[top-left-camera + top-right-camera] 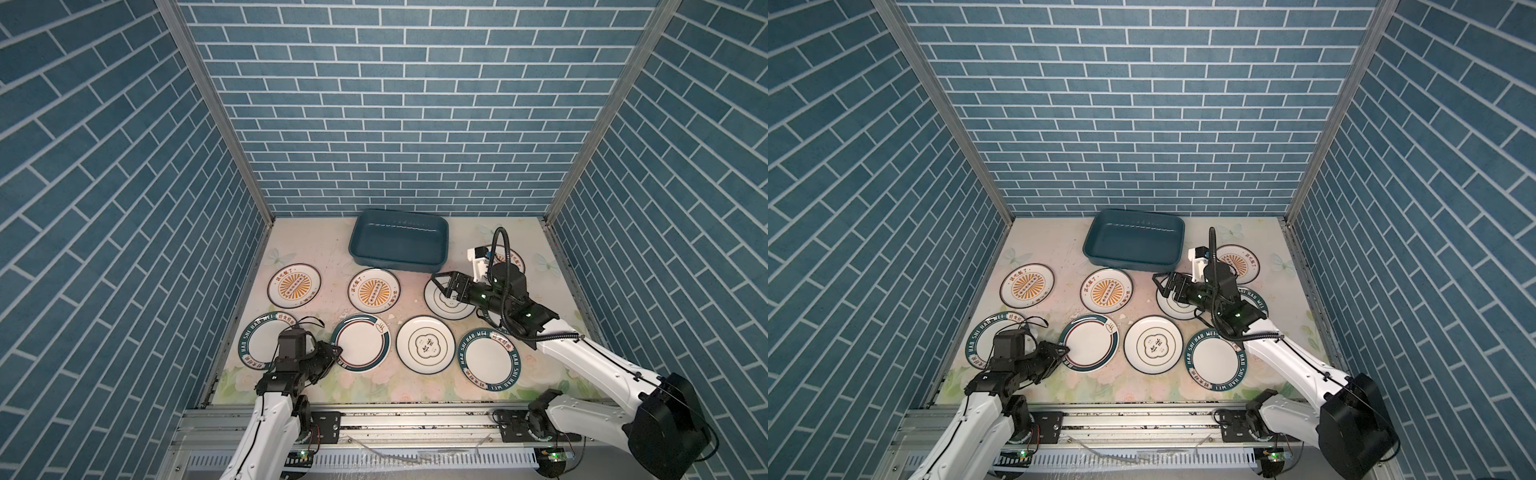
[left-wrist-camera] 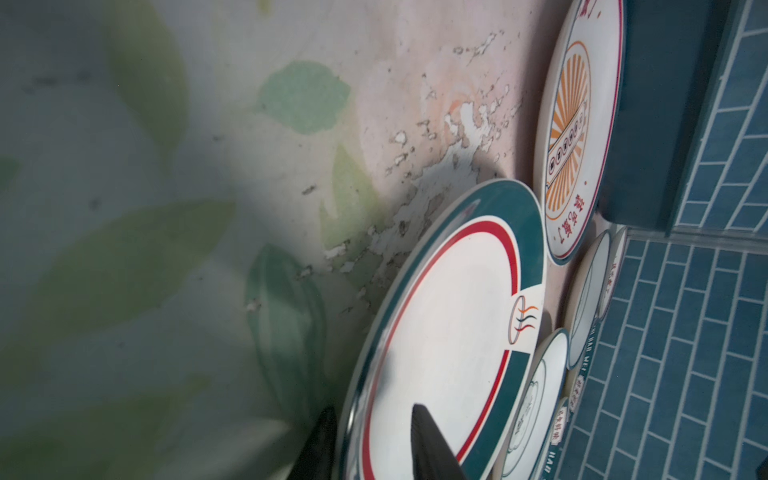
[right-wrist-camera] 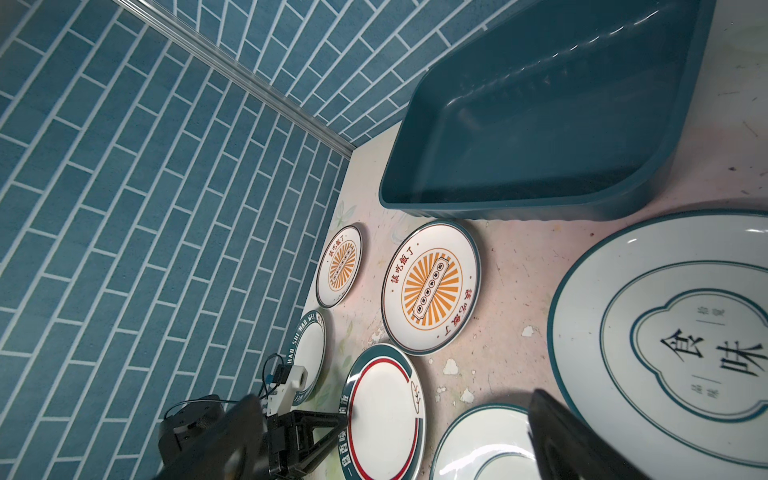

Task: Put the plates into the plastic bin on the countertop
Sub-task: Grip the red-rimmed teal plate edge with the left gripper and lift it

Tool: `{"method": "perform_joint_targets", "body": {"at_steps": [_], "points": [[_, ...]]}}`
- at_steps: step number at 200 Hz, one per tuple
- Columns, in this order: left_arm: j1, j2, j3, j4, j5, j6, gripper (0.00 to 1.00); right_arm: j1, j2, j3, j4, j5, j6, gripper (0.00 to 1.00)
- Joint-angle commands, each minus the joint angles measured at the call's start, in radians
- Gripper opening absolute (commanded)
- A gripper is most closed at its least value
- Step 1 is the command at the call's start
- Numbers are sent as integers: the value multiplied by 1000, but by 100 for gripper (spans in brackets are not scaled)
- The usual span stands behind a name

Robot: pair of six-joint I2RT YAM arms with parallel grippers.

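My left pincer (image 1: 337, 350) is low at the left rim of the teal-and-red banded plate (image 1: 363, 341), which lies flat in the row along the near edge of the countertop (image 1: 328, 291), second from its left edge. In the left wrist view one finger (image 2: 432, 444) reaches over the plate's white face and the other runs beside and under the rim, so the rim sits between them. I cannot tell whether they pinch it

My right pincer (image 1: 440, 286) hangs with its fingers spread wide, gripping nothing, over the left rim of the far quatrefoil plate (image 1: 442, 309). That plate lies just in front of the near right corner of the plastic bin (image 1: 395, 262), which stands at the middle of the far edge, a little askew

Flat on the countertop outside the bin lie the left sunburst plate (image 1: 294, 285), the middle sunburst plate (image 1: 374, 296), the near quatrefoil plate (image 1: 425, 343), the left lettered plate (image 1: 258, 340) and the right lettered plate (image 1: 488, 355); two more are partly hidden under my right arm
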Motion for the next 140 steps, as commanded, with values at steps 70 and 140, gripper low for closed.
{"method": "perform_joint_targets", "body": {"at_steps": [70, 140], "points": [[5, -25, 52, -78, 52, 44, 0, 3, -18, -1, 21, 35, 30, 99], [5, -40, 268, -260, 107, 90, 0, 3, -8, 27, -6, 10, 6, 98]]}}
